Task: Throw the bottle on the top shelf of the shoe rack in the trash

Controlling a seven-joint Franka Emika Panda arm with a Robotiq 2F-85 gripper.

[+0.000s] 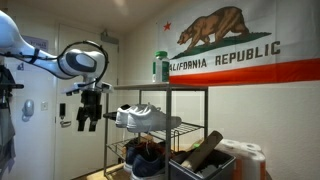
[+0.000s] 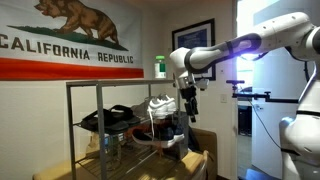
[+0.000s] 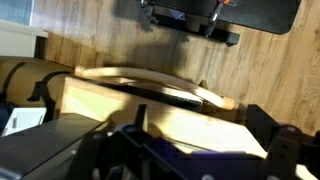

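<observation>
Against the wall under a California flag (image 1: 225, 45), the shoe rack (image 1: 160, 130) is the biggest thing in both exterior views. Its frame is open on every side, so it can be reached from its end. The arm (image 1: 45, 55) comes in from the left in an exterior view, elbow high and wrist turned down, which keeps it clear of the rack's posts.

Low at the rack's right sits a dark box (image 1: 190, 170) with brown things poking out. It is probably the trash, though it is too dim to be sure. A white shoe (image 1: 145, 118) lies on the middle shelf.

The gripper (image 1: 88, 116) hangs just off the rack's left end, level with that shoe and well below the top shelf (image 1: 135, 88). Its fingers stand apart with nothing between them, ready for a grasp. The wrist view shows wood floor, a black-topped stand, a cardboard box and a pale curved wooden piece.

The bottle (image 1: 160, 68) stands upright on the top shelf, close to the flag, higher than the gripper and well apart from it. The next move likely calls for raising the gripper above that shelf and then carrying it right.
</observation>
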